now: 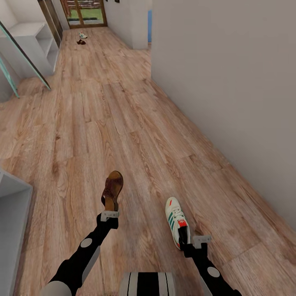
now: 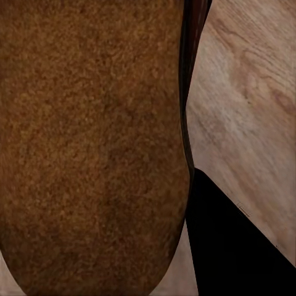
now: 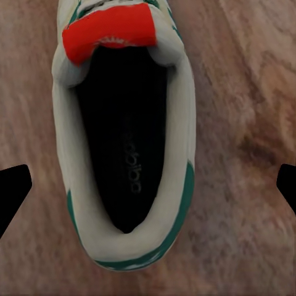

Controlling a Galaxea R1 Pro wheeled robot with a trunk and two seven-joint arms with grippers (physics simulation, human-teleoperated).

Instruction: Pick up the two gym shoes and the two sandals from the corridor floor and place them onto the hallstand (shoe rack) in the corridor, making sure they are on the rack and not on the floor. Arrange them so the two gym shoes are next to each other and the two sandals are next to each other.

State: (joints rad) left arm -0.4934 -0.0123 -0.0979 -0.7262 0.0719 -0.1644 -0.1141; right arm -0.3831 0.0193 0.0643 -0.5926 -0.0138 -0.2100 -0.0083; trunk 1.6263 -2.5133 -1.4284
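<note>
My left gripper (image 1: 110, 215) is shut on the heel of a brown sandal (image 1: 112, 190), which sticks up and forward above the corridor floor (image 1: 135, 123). In the left wrist view the sandal's sole (image 2: 92, 142) is close up beside one black finger (image 2: 234, 246). A white gym shoe (image 1: 175, 218) with green stripes lies on the floor. My right gripper (image 1: 187, 239) hovers open over its heel. Its fingertips (image 3: 12, 191) stand well clear of the shoe (image 3: 126, 148) on both sides. Far down the corridor lie a second sandal (image 1: 81, 42) and a second gym shoe (image 1: 83, 35).
A grey wall (image 1: 230, 82) runs along the right. A pale shelf unit (image 1: 39, 41) stands at the far left behind slanted glass edges (image 1: 24, 53). The corner of a light grey unit (image 1: 14, 205) juts in at the near left. I cannot tell which is the hallstand.
</note>
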